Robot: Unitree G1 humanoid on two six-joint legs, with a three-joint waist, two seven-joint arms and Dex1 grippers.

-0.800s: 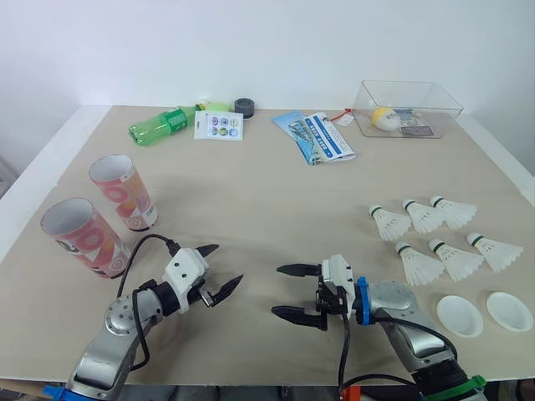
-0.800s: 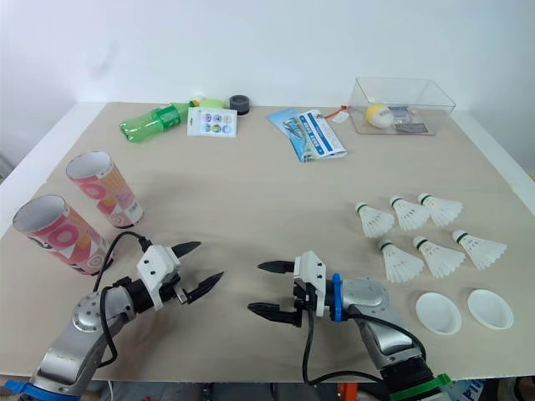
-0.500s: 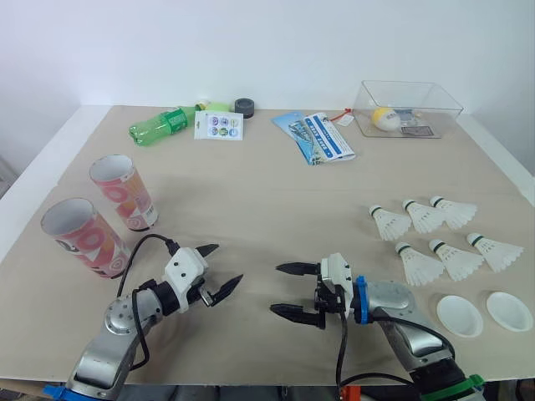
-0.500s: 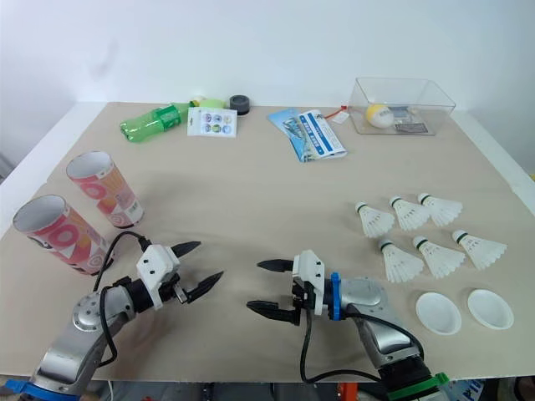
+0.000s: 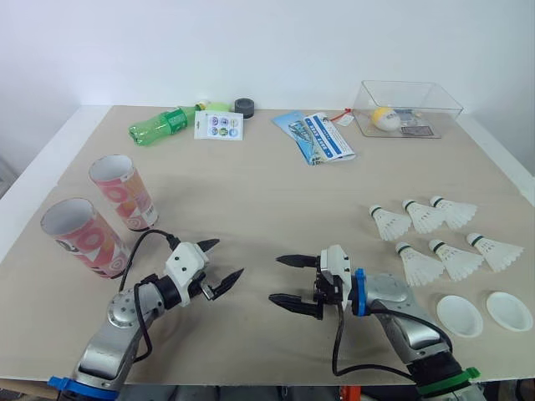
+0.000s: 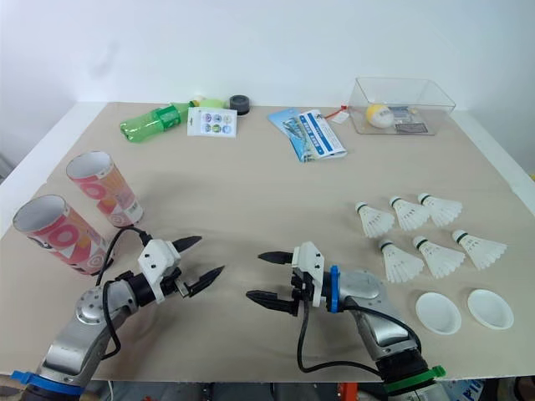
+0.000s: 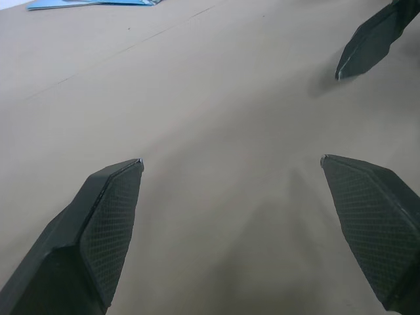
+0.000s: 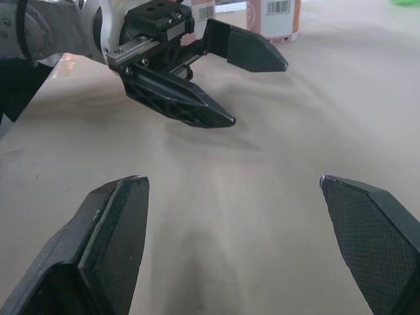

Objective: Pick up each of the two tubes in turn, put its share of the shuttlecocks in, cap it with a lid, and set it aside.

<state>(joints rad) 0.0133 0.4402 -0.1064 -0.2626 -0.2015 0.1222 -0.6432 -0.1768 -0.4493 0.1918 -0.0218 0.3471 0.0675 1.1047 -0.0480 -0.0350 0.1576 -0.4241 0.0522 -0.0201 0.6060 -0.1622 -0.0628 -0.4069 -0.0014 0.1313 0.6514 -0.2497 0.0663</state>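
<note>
The desk point(image 5: 267, 192) carries two open tubes point(image 5: 84, 236) by its left edge. They look light and stiff but crushable, so grip mid-body. Left gripper point(image 5: 227, 258) and right gripper point(image 5: 274, 279) hover near the front edge, fingers spread and empty. Fragile shuttlecocks point(image 5: 435, 238) and lids point(image 5: 460, 316) lie toward the right edge.

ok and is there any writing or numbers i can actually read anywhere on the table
Nothing can be read.
Far tube: pink print, too blurred.
Near tube: same, too blurred.
Barcode label on a tube: digits too small.
Blue leaflets: print too small.
Sticker card: no legible words.
Label in the clear box: too small.
</note>
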